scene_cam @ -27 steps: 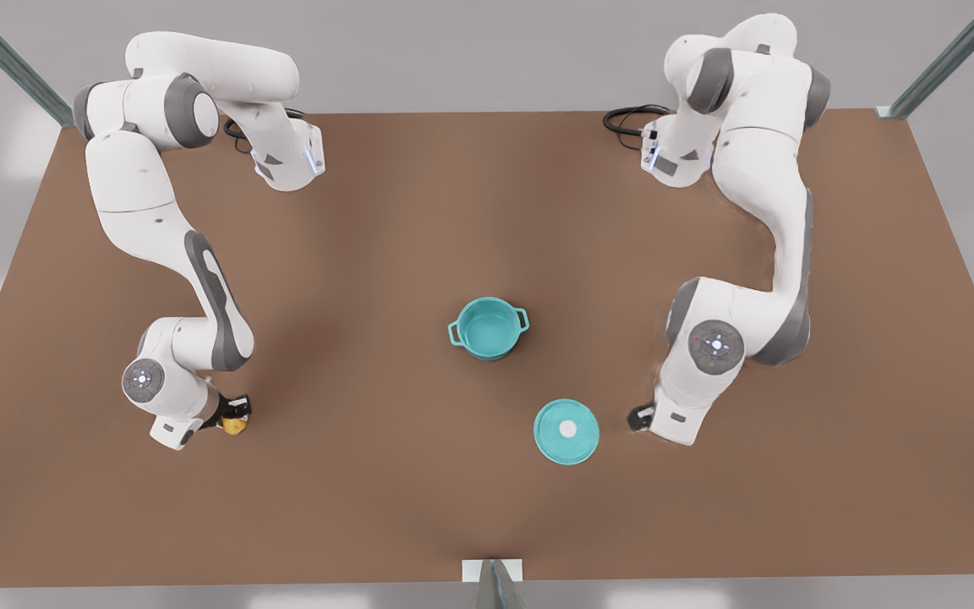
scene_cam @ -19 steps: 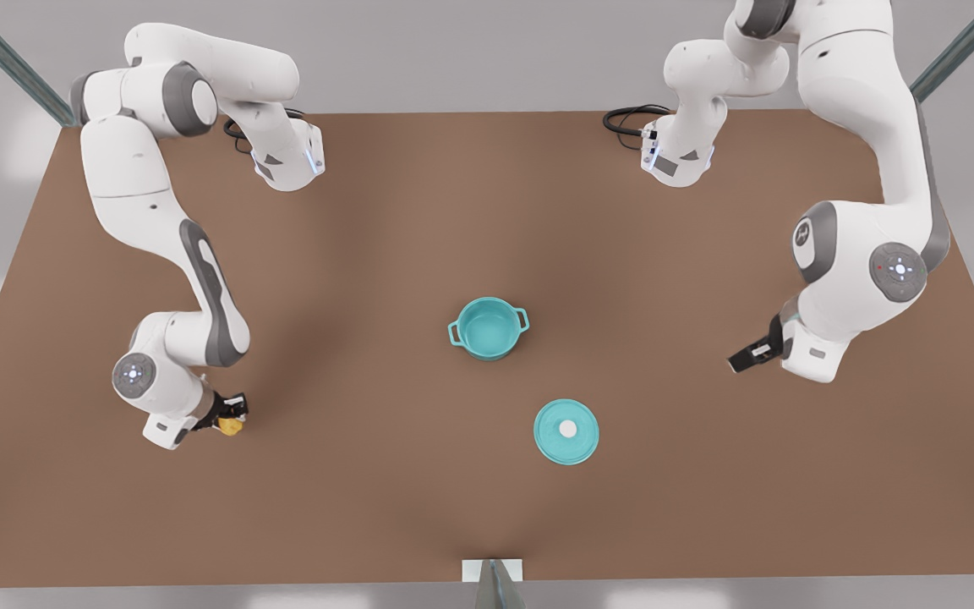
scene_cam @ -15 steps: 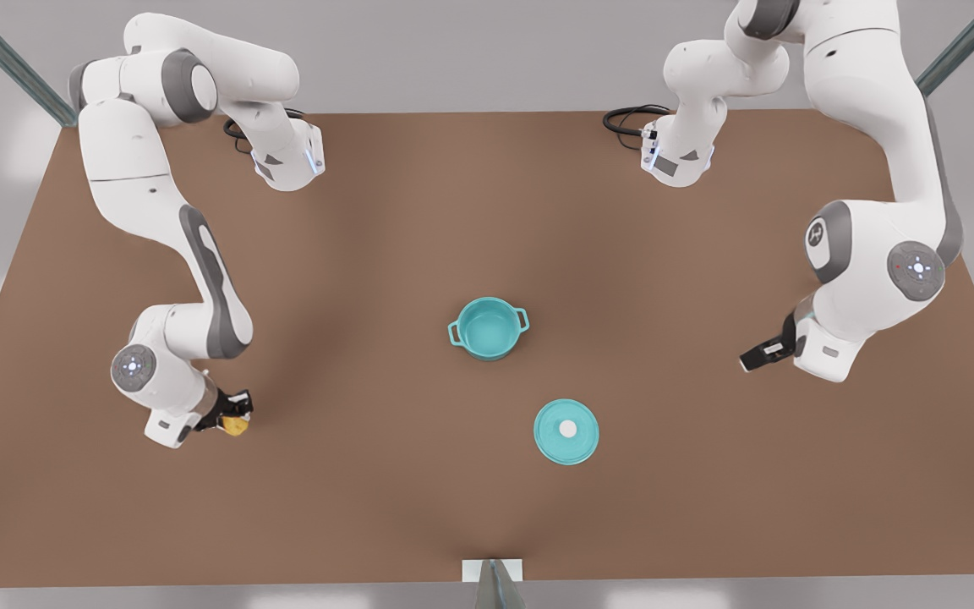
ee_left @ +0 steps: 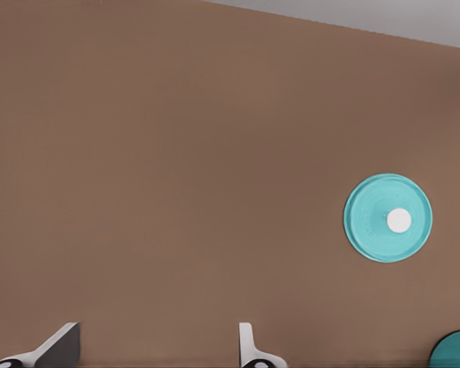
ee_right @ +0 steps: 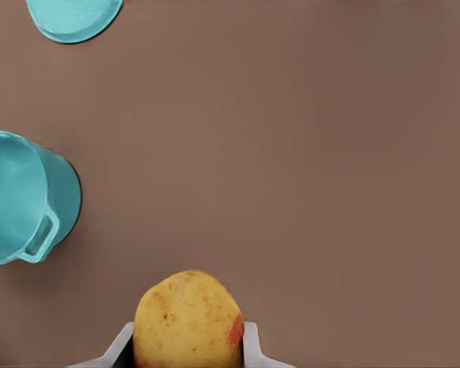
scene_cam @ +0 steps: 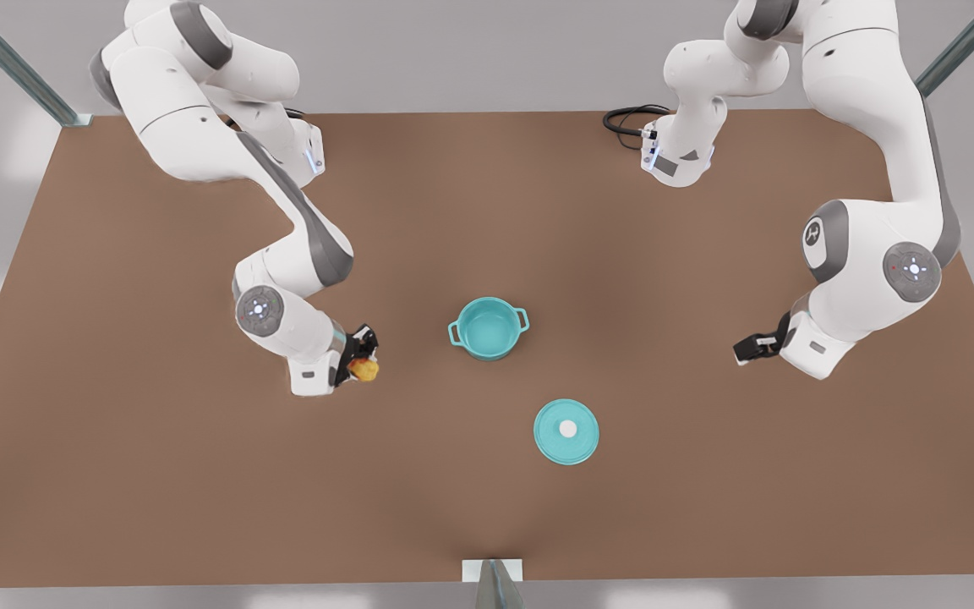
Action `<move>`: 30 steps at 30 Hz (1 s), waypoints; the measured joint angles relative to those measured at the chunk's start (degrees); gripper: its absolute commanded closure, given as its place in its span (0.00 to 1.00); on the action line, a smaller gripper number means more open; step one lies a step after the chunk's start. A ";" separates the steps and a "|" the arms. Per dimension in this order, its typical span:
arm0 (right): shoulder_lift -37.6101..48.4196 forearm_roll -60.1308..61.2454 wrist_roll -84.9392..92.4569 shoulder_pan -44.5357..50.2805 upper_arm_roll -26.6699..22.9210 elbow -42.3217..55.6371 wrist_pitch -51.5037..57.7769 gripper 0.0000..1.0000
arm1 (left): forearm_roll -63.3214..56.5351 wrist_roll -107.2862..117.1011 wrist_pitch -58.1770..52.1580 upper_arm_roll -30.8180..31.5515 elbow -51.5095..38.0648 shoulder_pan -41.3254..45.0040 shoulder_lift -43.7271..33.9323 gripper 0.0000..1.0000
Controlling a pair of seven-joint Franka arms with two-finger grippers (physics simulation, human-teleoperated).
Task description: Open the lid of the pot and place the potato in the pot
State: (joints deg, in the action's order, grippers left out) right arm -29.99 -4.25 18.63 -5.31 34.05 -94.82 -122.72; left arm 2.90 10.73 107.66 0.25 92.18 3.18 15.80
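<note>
Yellow, orange-blotched potato [ee_right: 187, 318] being carried clenched between the right gripper [scene_cam: 362, 359] fingers [ee_right: 249, 345], clear of the brown table [scene_cam: 487, 211], on the front view's left of the open teal pot [scene_cam: 488, 328] and not yet over it. Likely handling as a firm, fairly light, rounded lump, so gripping across its widest middle and keeping the pads square, since the curved skin could be slipping or rolling. Pot lid [scene_cam: 566, 431] lying flat on the table near the pot, white knob up. Left gripper [scene_cam: 747, 348] waiting well apart on the front view's right, fingers [ee_left: 248, 349] spread and grasping nothing.
</note>
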 measured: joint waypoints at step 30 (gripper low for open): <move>-15.65 -0.26 -13.31 24.89 -5.51 8.48 -11.14 0.00 | -2.50 -5.55 -1.63 0.08 -0.13 0.16 -0.75 0.00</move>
State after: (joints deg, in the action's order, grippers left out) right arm -45.64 -4.51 5.32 19.59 28.54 -86.34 -133.86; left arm 0.41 5.18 106.03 0.33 92.05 3.34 15.05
